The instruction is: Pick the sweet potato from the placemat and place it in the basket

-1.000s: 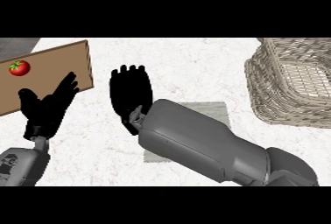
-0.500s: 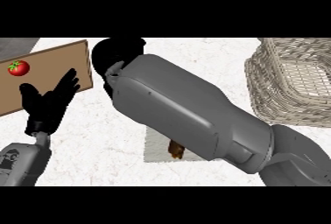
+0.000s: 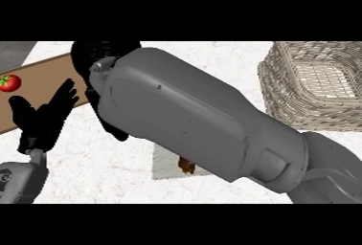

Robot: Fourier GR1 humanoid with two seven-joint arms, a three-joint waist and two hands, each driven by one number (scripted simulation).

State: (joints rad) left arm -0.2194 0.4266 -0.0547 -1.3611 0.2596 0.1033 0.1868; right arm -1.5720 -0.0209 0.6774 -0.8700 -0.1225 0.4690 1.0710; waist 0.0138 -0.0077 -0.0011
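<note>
Head view: sweet potato [image 3: 186, 166] lies on the placemat [image 3: 167, 165], mostly hidden under the right forearm; its long axis is unreadable. Right hand [image 3: 99, 52] sits beyond the placemat, fingers indiscernible. Left hand [image 3: 44, 117] rests open, left of it. Basket [image 3: 318, 86] stands far right.

My right forearm [image 3: 191, 119] lies across the placemat [image 3: 167, 167], covering nearly all of it. Left of the placemat my left robot hand [image 3: 44, 119] stands open beside the cutting board [image 3: 42, 95] with its tomato [image 3: 8, 83]. Right of the placemat, the basket [image 3: 314, 81] stands on open bench [image 3: 219, 57].
</note>
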